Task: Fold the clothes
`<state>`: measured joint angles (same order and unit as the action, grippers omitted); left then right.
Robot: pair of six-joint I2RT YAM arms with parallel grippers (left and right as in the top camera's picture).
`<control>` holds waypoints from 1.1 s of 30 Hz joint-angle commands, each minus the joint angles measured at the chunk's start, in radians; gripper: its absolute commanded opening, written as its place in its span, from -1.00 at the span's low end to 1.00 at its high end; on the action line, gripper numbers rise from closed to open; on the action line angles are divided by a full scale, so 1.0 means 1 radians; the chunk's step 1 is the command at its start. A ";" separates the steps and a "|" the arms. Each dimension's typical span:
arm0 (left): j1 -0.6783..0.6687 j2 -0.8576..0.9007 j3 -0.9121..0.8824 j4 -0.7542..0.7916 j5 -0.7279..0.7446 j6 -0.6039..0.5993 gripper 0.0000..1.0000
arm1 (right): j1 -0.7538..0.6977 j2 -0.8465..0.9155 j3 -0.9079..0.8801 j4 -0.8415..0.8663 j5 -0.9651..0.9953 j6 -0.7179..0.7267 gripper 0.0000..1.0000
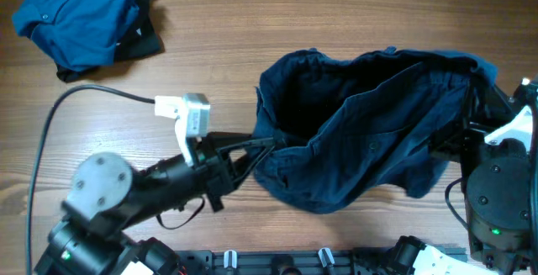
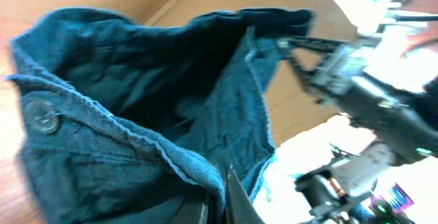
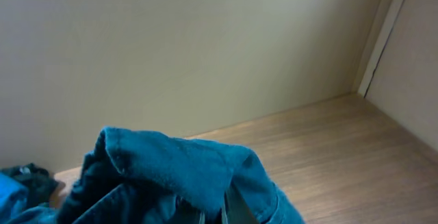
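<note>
- Your left gripper (image 1: 267,144) sits closest in the left wrist view, its fingers pressed together on the waistband (image 2: 102,114) of the navy shorts (image 1: 370,132), beside a round button (image 2: 42,116).
- Your right gripper (image 3: 220,214) is likewise clamped on a fold of the same shorts, with blue cloth draped over its fingertips.
- From overhead, the shorts hang above the wooden table (image 1: 336,14), right of centre, spread between the two grippers.
- Their long axis runs left to right, and the right end sits slightly farther from you than the left.
- The waist gapes like an open pouch, its mouth facing up and toward the far left. Inside you can make out only dark cloth in shadow.
- A brighter blue shirt (image 1: 71,14) lies crumpled at the far left corner, well apart from the shorts, on top of a dark garment (image 1: 147,44).
- A black cable (image 1: 50,124) curves across the table to the left arm.
</note>
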<state>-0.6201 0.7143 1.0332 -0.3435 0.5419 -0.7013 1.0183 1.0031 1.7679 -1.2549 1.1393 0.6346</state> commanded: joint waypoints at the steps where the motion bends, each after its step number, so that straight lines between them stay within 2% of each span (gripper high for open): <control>1: -0.067 0.000 0.041 0.012 -0.051 0.012 -0.92 | -0.002 -0.005 0.010 0.028 0.055 0.023 -0.91; 4: -0.132 0.048 0.040 0.008 -0.131 0.014 -0.93 | -0.002 0.013 0.009 0.066 0.000 0.023 -0.91; 9: -0.146 0.091 0.040 -0.039 -0.266 0.013 -0.92 | -0.002 0.093 0.008 0.076 -0.083 0.026 -0.91; 14: -0.146 0.114 0.040 -0.134 -0.580 0.013 -0.91 | -0.002 0.230 0.008 0.093 -0.093 0.102 -0.90; 18: -0.140 0.154 0.040 -0.200 -0.861 0.013 -0.91 | -0.017 0.358 0.008 0.143 -0.129 0.135 -0.81; 25: -0.045 0.298 0.040 -0.213 -1.077 0.014 -0.92 | -0.106 0.590 0.008 0.308 -0.321 0.150 -0.81; 26: -0.022 0.324 0.040 -0.216 -1.096 0.014 -0.91 | -0.120 0.615 0.008 0.332 -0.352 0.147 -0.75; 27: 0.001 0.349 0.040 -0.221 -1.107 0.014 -0.78 | -0.134 0.636 0.008 0.352 -0.388 0.140 -0.40; 28: 0.027 0.372 0.040 -0.230 -1.112 0.014 -0.43 | -0.148 0.653 0.008 0.370 -0.433 0.118 -0.01; 29: 0.052 0.393 0.040 -0.241 -1.111 0.014 0.07 | -0.161 0.667 0.008 0.385 -0.480 0.092 0.36; 30: 0.078 0.411 0.040 -0.258 -1.110 0.014 0.30 | -0.174 0.676 0.008 0.391 -0.523 0.069 0.78; 31: 0.100 0.422 0.040 -0.276 -1.108 0.014 0.30 | -0.186 0.677 0.008 0.386 -0.556 0.057 1.00; 33: 0.138 0.427 0.040 -0.304 -1.107 0.014 0.40 | -0.209 0.668 0.008 0.373 -0.600 0.048 0.99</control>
<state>-0.5579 1.1233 1.0603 -0.6094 -0.4942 -0.6926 0.8413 1.6844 1.7679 -0.8772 0.6830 0.7242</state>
